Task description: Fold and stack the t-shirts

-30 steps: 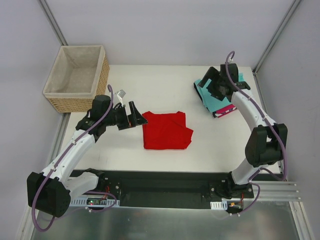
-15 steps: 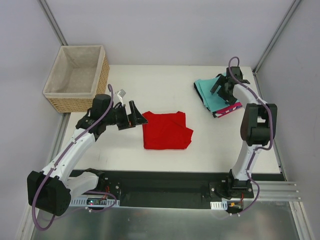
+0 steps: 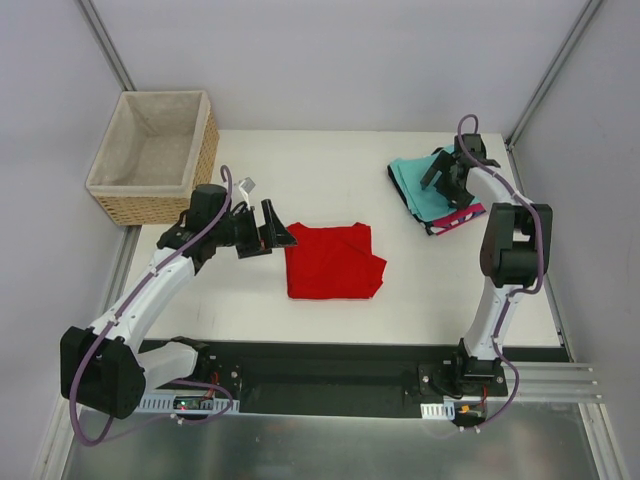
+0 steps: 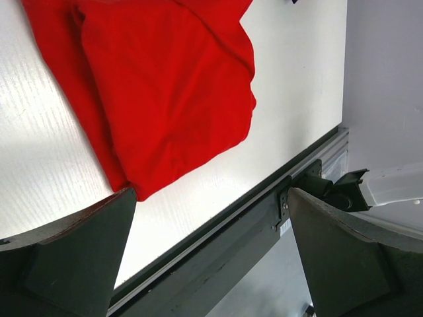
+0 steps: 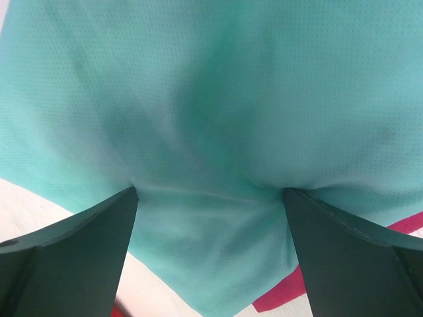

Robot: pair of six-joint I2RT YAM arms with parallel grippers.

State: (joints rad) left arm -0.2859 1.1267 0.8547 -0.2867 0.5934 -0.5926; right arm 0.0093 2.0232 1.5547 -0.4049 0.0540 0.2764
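A plain bright red t-shirt (image 3: 333,261), folded into a rough rectangle, lies flat at the middle of the white table (image 3: 320,170). Its long axis runs left to right across the top view, with its edges nearly square to the table's edges. A loose flap shows along its right side.

The left gripper (image 3: 281,228) sits just beside the shirt's upper left corner and points right, toward the cloth. Its jaws are spread wide and hold nothing. In the left wrist view the red shirt (image 4: 165,86) fills the upper left of the frame. One of its corners points down toward the gap between the left gripper's (image 4: 210,191) dark fingers (image 4: 73,257), and no cloth lies between them.

In the upper right of the top view a teal folded t-shirt (image 3: 415,185) tops a small stack. The stack is turned at an angle, its long axis running from upper left to lower right. A magenta-pink folded shirt (image 3: 455,222) peeks out at its lower right end.

The right gripper (image 3: 447,178) is over this stack, jaws spread wide. In the right wrist view teal cloth (image 5: 211,99) fills the frame and puckers between the right gripper's (image 5: 210,191) fingertips (image 5: 99,231), which appear to press into it without pinching it. A strip of magenta-pink (image 5: 277,298) shows at the lower right.

A woven wicker basket with beige lining (image 3: 205,150) stands at the upper left of the top view, well apart from the shirts.
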